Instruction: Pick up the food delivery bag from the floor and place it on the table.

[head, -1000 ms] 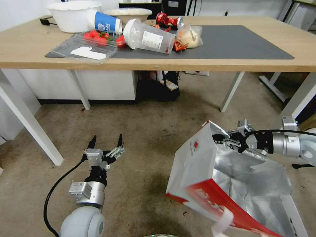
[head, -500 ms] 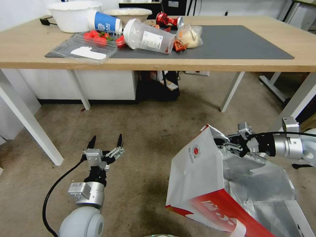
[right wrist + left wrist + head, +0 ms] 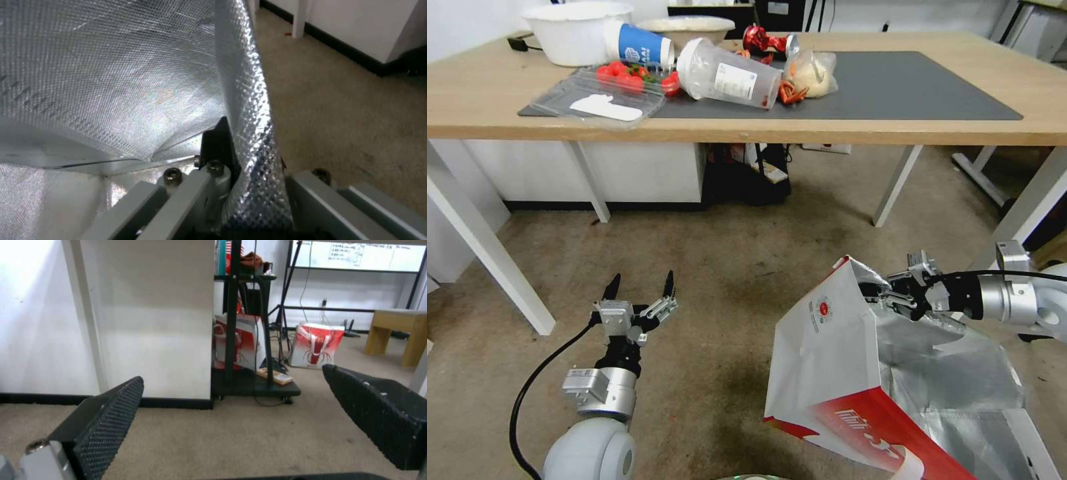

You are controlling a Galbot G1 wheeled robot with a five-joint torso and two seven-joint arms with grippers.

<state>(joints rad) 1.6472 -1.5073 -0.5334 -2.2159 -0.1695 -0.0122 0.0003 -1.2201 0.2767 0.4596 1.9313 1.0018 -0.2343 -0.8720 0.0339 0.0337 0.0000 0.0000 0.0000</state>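
Lifting step: right gripper, jaws pinching the bag's rim, holds it tilted. Left gripper idles, jaws spread. Next: raise to the worktop.

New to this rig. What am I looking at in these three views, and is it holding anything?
It's a two-armed wheeled robot. The head view looks down from its head: the left gripper hangs open over the floor, holding nothing. The right gripper is shut on the rim of the food delivery bag, a white-and-red bag lined with foil. The other two views come from wrist cameras: the left shows its open fingers, the right the bag's foil wall pinched in its jaws. The table carries a bowl, cups and a tray of tomatoes.
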